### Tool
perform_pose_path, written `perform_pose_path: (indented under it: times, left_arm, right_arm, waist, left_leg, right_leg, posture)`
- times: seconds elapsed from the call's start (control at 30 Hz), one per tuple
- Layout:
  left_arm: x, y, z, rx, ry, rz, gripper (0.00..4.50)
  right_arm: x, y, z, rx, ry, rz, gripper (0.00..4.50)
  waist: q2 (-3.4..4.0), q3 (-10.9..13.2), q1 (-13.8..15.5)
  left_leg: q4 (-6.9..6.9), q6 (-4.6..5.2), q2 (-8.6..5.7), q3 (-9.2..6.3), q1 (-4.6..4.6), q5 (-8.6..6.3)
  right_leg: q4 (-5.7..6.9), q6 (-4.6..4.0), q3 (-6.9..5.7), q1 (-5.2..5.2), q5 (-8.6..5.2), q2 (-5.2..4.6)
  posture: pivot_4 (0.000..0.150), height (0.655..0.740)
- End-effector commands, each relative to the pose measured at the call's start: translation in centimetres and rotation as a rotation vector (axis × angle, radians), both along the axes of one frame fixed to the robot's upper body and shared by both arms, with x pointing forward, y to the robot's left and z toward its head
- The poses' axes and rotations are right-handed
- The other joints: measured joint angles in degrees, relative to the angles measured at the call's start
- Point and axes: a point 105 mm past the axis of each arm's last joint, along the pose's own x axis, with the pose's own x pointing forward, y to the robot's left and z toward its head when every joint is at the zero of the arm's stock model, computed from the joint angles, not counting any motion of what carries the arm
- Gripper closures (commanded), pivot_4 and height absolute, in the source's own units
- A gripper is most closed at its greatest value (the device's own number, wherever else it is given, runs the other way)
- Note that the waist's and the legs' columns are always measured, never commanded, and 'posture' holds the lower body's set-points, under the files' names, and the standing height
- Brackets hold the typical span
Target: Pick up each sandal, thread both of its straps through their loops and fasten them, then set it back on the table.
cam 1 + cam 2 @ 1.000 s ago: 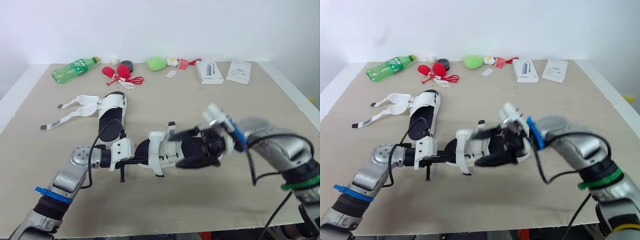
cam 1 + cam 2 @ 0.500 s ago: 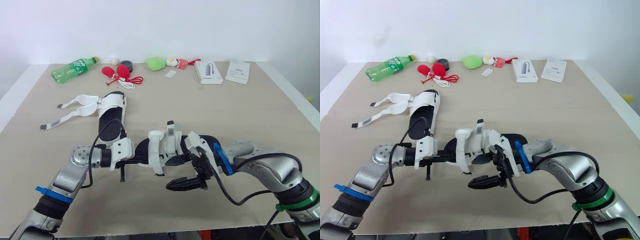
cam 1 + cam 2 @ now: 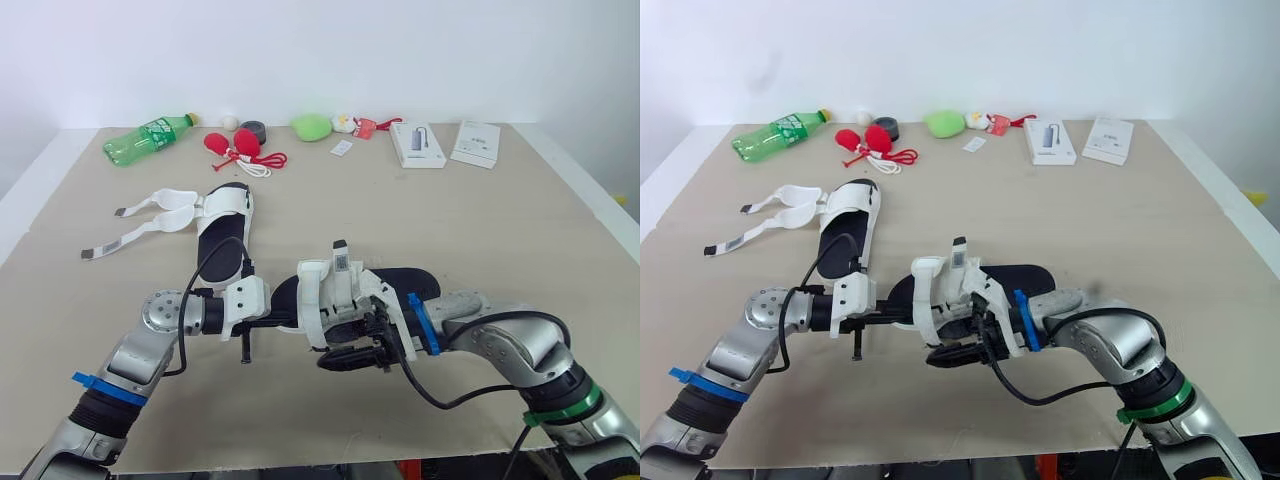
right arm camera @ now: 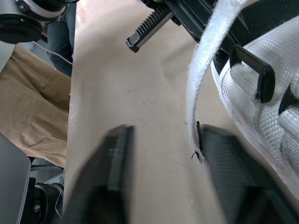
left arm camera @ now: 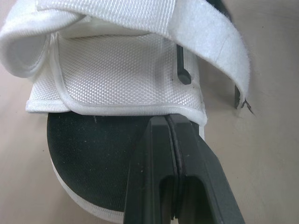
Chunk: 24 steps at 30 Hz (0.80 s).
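1. Head views: Find the near sandal (image 3: 345, 295) at the near middle of the table (image 3: 480, 230), its toe pointing left. The left gripper (image 3: 268, 320) is clamped on the sandal's toe end. The right gripper (image 3: 352, 356) sits just on the near side of the sandal's white straps, its fingers pointing left. The far sandal (image 3: 226, 232) lies flat, left of centre. Both of its straps are spread out to the left, unfastened. A green bottle (image 3: 147, 139) lies at the far left.
2. Left wrist view: Note that the left gripper's fingers (image 5: 154, 163) are pressed together over the black insole. Their tips reach the edge of the white mesh upper.
3. Right wrist view: Note that the right gripper's fingers (image 4: 114, 163) stand apart, holding nothing. A loose strap (image 4: 205, 60) hangs down between them, its end just beside one finger. You cannot tell whether they touch.
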Motion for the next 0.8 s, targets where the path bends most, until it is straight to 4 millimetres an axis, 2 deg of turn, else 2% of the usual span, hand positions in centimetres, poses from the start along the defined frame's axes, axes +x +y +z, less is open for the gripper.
perform_pose_path:
  times: [0.03, 0.1, 0.27, 0.33, 0.4, 0.47, 0.53, 0.67, 0.73, 0.8]
  left_arm:
    - [-0.2, 0.1, -0.4, 0.024, -0.001, -0.006, 4.5]
    - [-0.2, 0.1, -0.4, 0.025, -0.001, -0.006, 4.5]
    - [-0.3, 0.0, -0.6, 0.026, 0.0, -0.006, 4.5]
    - [-0.3, 0.1, -0.7, 0.03, 0.001, -0.007, 4.5]
    - [-0.3, 0.1, -0.8, 0.037, 0.0, -0.01, 4.5]
    - [-0.1, 0.0, -0.8, 0.038, -0.003, -0.01, 4.5]
    - [0.0, -0.2, -0.9, 0.035, -0.006, -0.012, 4.5]
    - [0.1, -0.7, -0.9, 0.028, -0.014, -0.021, 4.5]
    - [0.1, -0.7, -1.0, 0.026, -0.016, -0.021, 4.5]
    - [0.1, -0.7, -1.0, 0.025, -0.017, -0.02, 4.5]
  right_arm:
    - [0.6, -0.1, 0.8, 0.022, -0.002, -0.039, 3.82]
    - [0.6, 0.0, 0.8, 0.024, 0.01, -0.043, 4.35]
    - [0.3, 0.1, 1.3, 0.044, 0.049, -0.038, 4.35]
    - [0.0, 0.1, 3.7, 0.078, 0.08, 0.013, 4.35]
    - [0.2, 0.3, 6.9, 0.146, 0.113, 0.053, 4.35]
    - [2.0, 0.7, 10.0, 0.193, 0.095, 0.036, 4.35]
    - [3.5, 0.8, 11.3, 0.199, 0.083, 0.006, 4.35]
    - [6.0, 0.9, 10.1, 0.106, 0.096, -0.085, 4.35]
    - [6.5, 0.8, 9.1, 0.071, 0.118, -0.118, 4.35]
    - [6.2, 0.9, 8.7, 0.045, 0.154, -0.105, 4.35]
  waist:
    - [0.0, 0.0, 0.0]
    - [0.0, 0.0, -0.01]
    - [0.0, 0.0, -0.01]
    - [0.01, 0.01, -0.02]
    - [0.02, 0.03, -0.02]
    - [0.02, 0.02, -0.06]
    - [0.04, 0.05, -0.3]
    - [-0.03, 0.0, -0.06]
    - [-0.03, 0.0, 0.06]
    - [-0.01, 0.01, 0.06]
  left_leg:
    - [0.0, 0.0, 0.0, 0.0, 0.0, 0.0]
    - [0.0, 0.0, 0.0, 0.0, 0.0, 0.0]
    - [0.0, 0.0, 0.0, 0.0, 0.0, 0.0]
    - [0.0, 0.0, 0.0, 0.0, 0.0, 0.0]
    - [0.01, 0.0, 0.0, 0.0, -0.01, 0.0]
    - [0.02, 0.0, 0.0, 0.0, 0.0, 0.0]
    - [0.02, 0.01, 0.01, -0.02, 0.02, 0.0]
    - [-0.02, 0.09, 0.03, -0.04, 0.01, 0.05]
    - [-0.05, 0.04, 0.01, -0.01, -0.1, 0.02]
    - [-0.06, 0.05, 0.0, -0.01, -0.14, 0.01]
  right_leg:
    - [0.0, 0.0, 0.0, 0.0, 0.0, 0.0]
    - [0.0, 0.0, 0.0, 0.0, 0.0, 0.0]
    - [0.0, -0.01, 0.0, 0.0, 0.01, 0.0]
    - [0.0, -0.01, 0.0, 0.0, 0.0, 0.0]
    - [0.0, -0.01, 0.01, -0.02, 0.01, -0.01]
    - [0.0, -0.03, 0.01, -0.02, 0.03, 0.0]
    - [0.0, -0.04, 0.0, 0.0, 0.05, 0.0]
    - [-0.03, -0.09, -0.03, -0.03, 0.14, 0.04]
    - [-0.08, -0.01, -0.01, -0.05, 0.03, 0.0]
    - [-0.08, 0.02, 0.0, -0.08, 0.01, 0.0]
  posture:
    - [0.15, 0.74]
    - [0.15, 0.74]
    - [0.15, 0.74]
    - [0.15, 0.74]
    - [0.15, 0.74]
    - [0.15, 0.74]
    - [0.15, 0.74]
    - [0.15, 0.74]
    - [0.15, 0.74]
    - [0.15, 0.74]
